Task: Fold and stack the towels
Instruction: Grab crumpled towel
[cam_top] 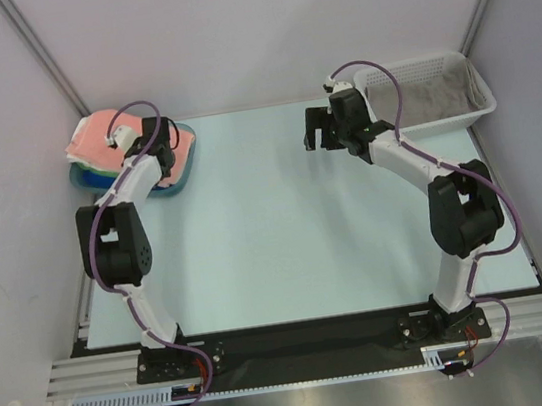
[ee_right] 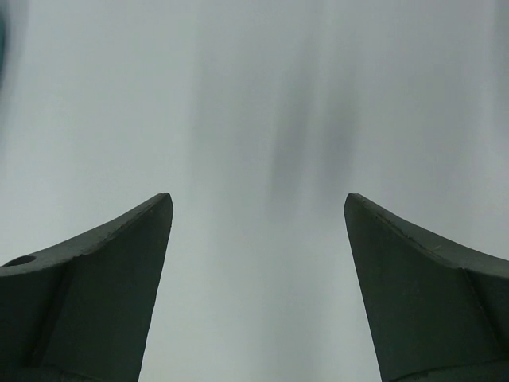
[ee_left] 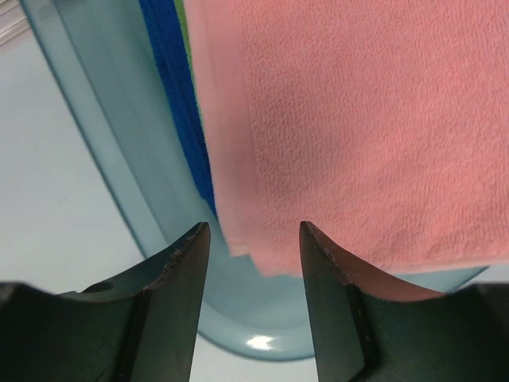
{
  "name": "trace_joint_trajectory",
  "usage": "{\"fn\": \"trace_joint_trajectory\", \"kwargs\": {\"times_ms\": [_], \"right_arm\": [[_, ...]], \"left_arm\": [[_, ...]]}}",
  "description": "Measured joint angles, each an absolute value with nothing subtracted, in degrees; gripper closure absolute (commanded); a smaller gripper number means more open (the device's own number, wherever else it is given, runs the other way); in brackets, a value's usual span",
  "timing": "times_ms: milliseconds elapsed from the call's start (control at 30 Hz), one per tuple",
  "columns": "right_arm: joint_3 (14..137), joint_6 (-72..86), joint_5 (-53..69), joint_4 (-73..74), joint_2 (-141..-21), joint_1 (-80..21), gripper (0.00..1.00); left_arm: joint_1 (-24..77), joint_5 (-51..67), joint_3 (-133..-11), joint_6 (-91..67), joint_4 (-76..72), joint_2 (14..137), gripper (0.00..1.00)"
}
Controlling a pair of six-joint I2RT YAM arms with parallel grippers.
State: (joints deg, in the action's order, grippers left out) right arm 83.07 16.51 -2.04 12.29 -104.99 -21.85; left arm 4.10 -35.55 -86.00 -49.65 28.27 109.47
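From above, I see the towels [cam_top: 90,139] stacked in the blue tray [cam_top: 182,162] at the table's [cam_top: 274,223] far left corner, my left gripper [cam_top: 123,135] over them. On the left wrist, its fingers [ee_left: 171,302] are released above the salmon top towel [ee_left: 358,119]. On the right wrist, my right gripper [ee_right: 258,203] gapes over the table, grasping nothing.

light bright, even | shadows soft | right wrist view motion-smeared

The whole bench [cam_top: 284,221] is viewed from above and behind the arm bases [cam_top: 163,365]. Past the left claw [ee_left: 254,224], the far-left pink towel [ee_left: 358,119] is seen very close, shared with the top view. Only blurred bench is seen past the right claw [ee_right: 257,197].
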Motion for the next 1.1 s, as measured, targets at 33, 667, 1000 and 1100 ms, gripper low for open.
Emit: {"fn": "trace_joint_trajectory", "kwargs": {"times_ms": [33,667,1000,1100], "right_arm": [[82.85,16.51,-1.93,11.7,-104.4,-21.89,0.07],[81.43,16.95,-1.02,9.54,-102.17,-21.98,0.08],[81.43,16.95,-1.02,9.37,-102.17,-22.02,0.09],[81.43,16.93,-1.02,9.32,-102.17,-22.02,0.09]], "left_arm": [[3.86,-35.29,-87.15,-49.84,28.86,110.67,0.46],[-2.42,-27.68,-91.05,-49.93,24.45,116.53,0.51],[-2.68,-25.93,-91.22,-49.93,23.09,117.86,0.62],[-2.7,-25.34,-91.22,-49.89,22.68,117.86,0.69]]}}
